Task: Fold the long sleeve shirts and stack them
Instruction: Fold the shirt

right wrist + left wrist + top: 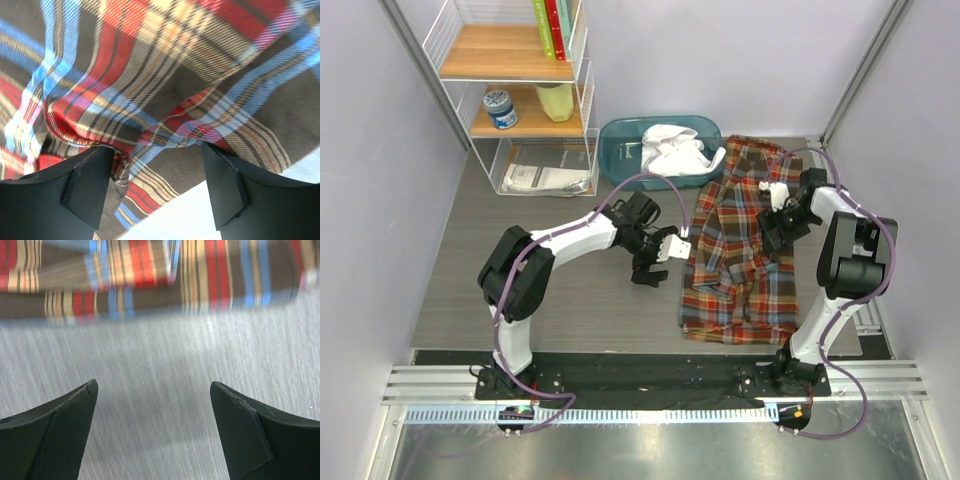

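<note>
Woven plaid cloth shirt [735, 262], matt wood-grain table [570, 305] — glossy plastic bin [620, 158]

The plaid shirt [740, 240] crosses red, brown, blue and yellow bands (thin pale lines run between them), the other shirt [672, 150] is plain white in a teal bin [616, 150], the table [570, 300] is grey with fine streaks, and my fingers [45, 440] are black, one pad finely dotted.

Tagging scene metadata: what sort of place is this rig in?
Probably a lab cell staged as a home laundry corner: bare walls with metal framing, a wire shelf of books, a basin holding a white shirt, and a plaid shirt spread on the table.
</note>
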